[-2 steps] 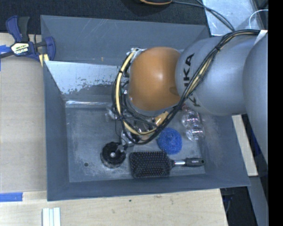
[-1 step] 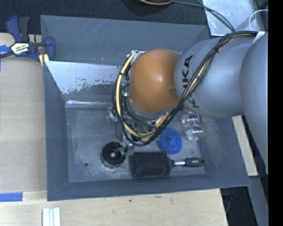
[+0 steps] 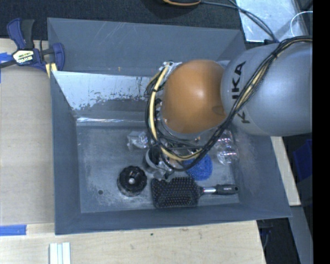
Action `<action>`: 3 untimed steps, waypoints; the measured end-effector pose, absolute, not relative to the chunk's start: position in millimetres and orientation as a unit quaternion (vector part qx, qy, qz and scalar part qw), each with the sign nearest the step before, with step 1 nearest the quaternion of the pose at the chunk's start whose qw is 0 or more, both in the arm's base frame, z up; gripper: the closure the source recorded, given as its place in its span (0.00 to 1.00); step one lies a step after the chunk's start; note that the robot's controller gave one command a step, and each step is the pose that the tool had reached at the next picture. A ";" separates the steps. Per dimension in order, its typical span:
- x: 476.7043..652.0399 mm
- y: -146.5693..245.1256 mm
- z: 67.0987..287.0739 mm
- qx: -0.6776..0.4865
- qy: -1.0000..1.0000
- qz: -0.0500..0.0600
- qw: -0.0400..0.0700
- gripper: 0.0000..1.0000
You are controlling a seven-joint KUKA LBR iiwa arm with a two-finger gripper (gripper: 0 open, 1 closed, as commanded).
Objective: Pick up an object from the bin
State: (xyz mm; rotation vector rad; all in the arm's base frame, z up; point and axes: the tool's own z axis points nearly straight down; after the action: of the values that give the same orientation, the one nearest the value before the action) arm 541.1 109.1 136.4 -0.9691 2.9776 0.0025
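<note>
Far to the left of the claw, the sloping wall of the grey metal bin (image 3: 65,164) rises from a scuffed floor. Nearer in, left of the claw and slightly toward the front wall, a round black disc-shaped thing (image 3: 132,179) lies flat on the floor, apart from everything else. Behind it, up and to the left of the claw, sits a small clear, crumpled-looking piece (image 3: 136,141), close to the looped cables (image 3: 153,106) that run down the wrist.

The claw (image 3: 160,165) itself hangs low over the middle of the floor, under the rounded orange cover (image 3: 190,95) of the wrist, which hides most of it. Whether it is open or closed cannot be told, and nothing can be seen in its hold.

Just in front of the claw, close beneath its tip, lies a black hairbrush (image 3: 175,192) with a broad bristled head. Its slim handle points away to the right along the front wall, and it is the thing nearest the claw; whether the two touch cannot be told.

Right of the claw, a small blue thing (image 3: 202,169) lies just behind the brush head, partly under the wrist. Farther right a clear plastic piece (image 3: 226,152) rests near the right wall, below the big silver arm (image 3: 275,92)
</note>
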 end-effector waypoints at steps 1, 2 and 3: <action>544.4 123.2 121.4 -0.316 0.949 0.001 0.008 0.00; 554.3 98.7 70.5 -0.568 0.823 -0.001 0.006 1.00; 554.3 98.8 70.7 -0.568 0.823 -0.001 0.006 1.00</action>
State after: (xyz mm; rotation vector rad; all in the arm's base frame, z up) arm 554.3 98.8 70.7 -1.7772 2.5758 -0.0018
